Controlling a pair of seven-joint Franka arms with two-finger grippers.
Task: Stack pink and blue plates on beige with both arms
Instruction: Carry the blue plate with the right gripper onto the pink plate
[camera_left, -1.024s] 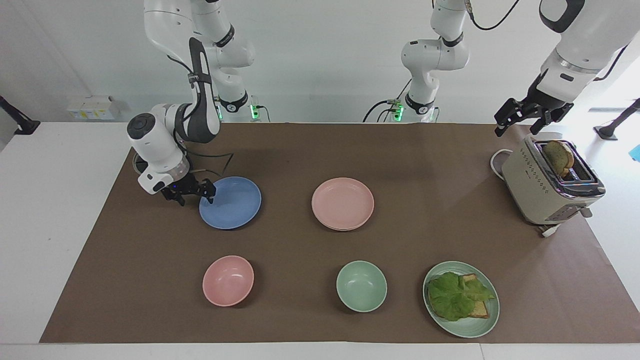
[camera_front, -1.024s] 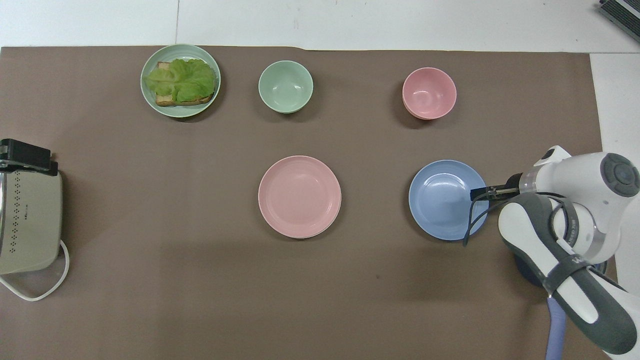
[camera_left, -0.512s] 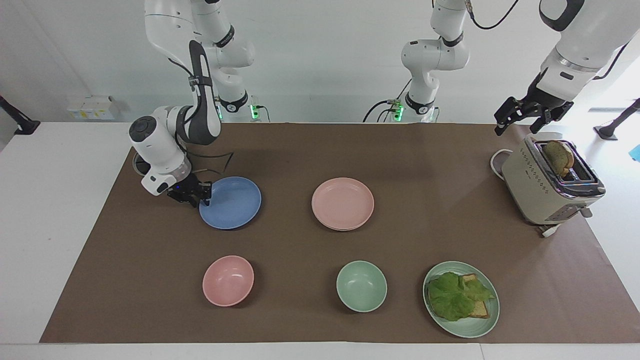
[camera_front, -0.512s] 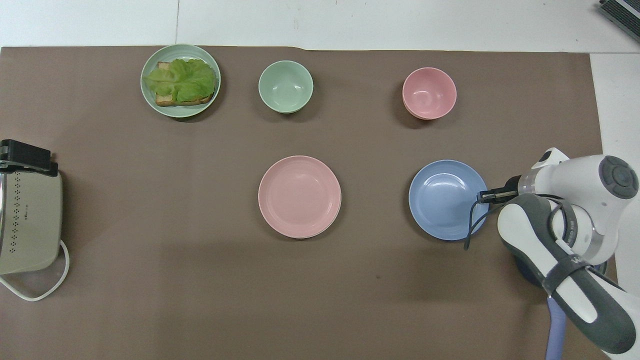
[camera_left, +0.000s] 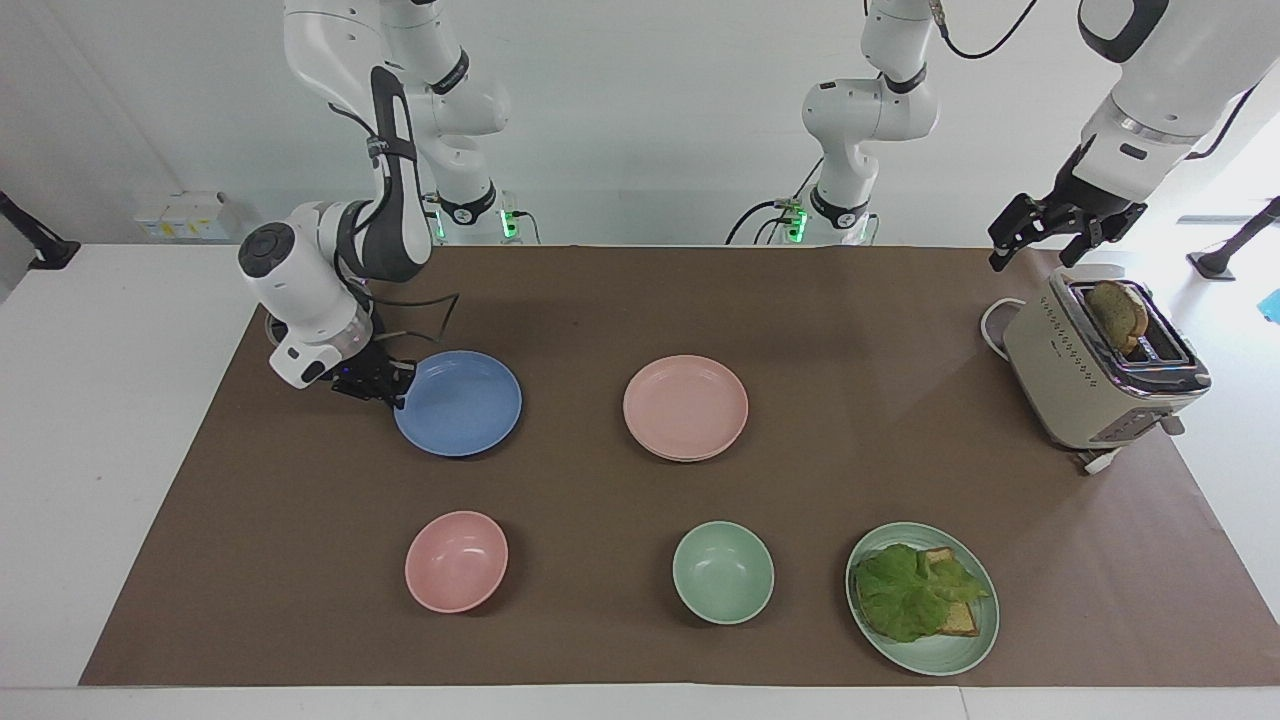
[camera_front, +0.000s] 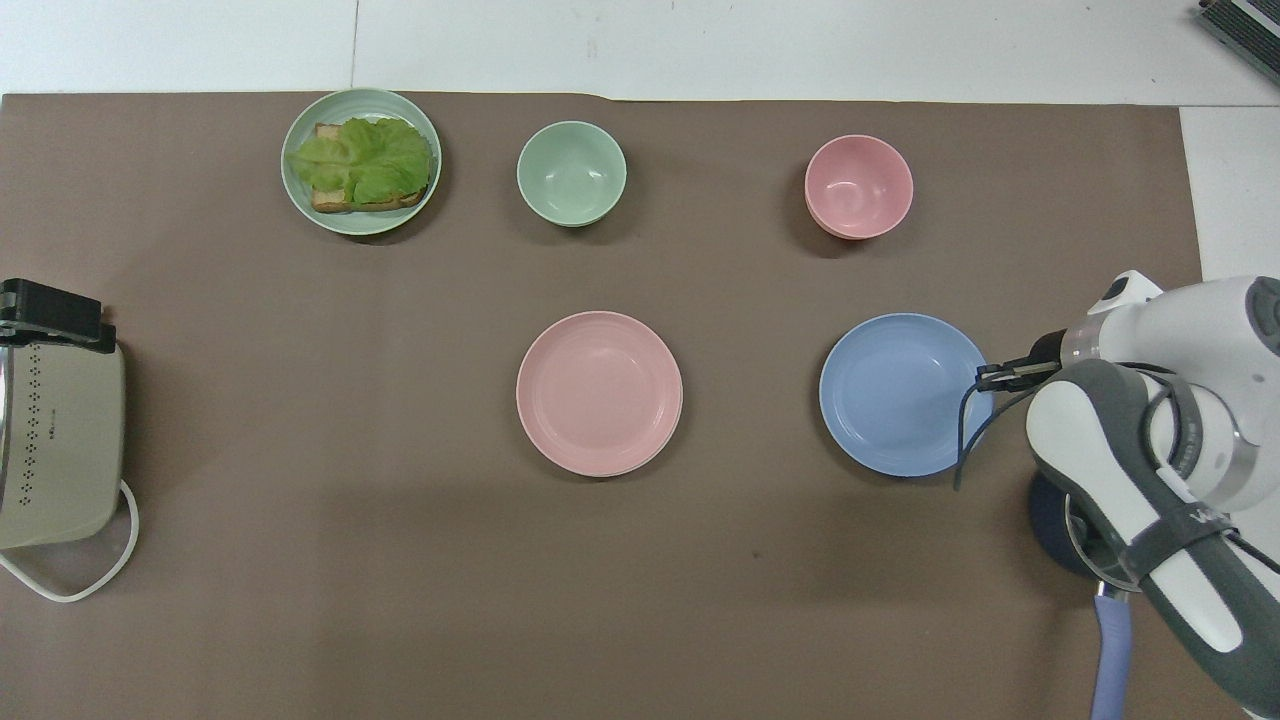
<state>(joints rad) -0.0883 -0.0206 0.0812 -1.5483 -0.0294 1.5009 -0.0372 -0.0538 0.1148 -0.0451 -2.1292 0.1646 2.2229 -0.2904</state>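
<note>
The blue plate (camera_left: 460, 403) (camera_front: 905, 393) lies at the right arm's end of the mat. My right gripper (camera_left: 393, 385) (camera_front: 985, 378) is shut on its rim, on the side toward that end, and that side sits slightly raised. The pink plate (camera_left: 686, 405) (camera_front: 598, 390) rests mid-mat on top of the beige plate (camera_left: 690, 459), of which only a thin edge shows under it. My left gripper (camera_left: 1032, 238) (camera_front: 50, 313) hangs open over the toaster, holding nothing, and waits.
A cream toaster (camera_left: 1100, 370) (camera_front: 55, 440) with a bread slice stands at the left arm's end. Farther from the robots sit a pink bowl (camera_left: 456, 561), a green bowl (camera_left: 722, 572) and a green plate (camera_left: 960, 645) with lettuce on toast.
My right gripper has closed on the blue plate's rim and drawn back a little toward the right arm's end, lifting and shifting the plate slightly. The left arm has barely moved.
</note>
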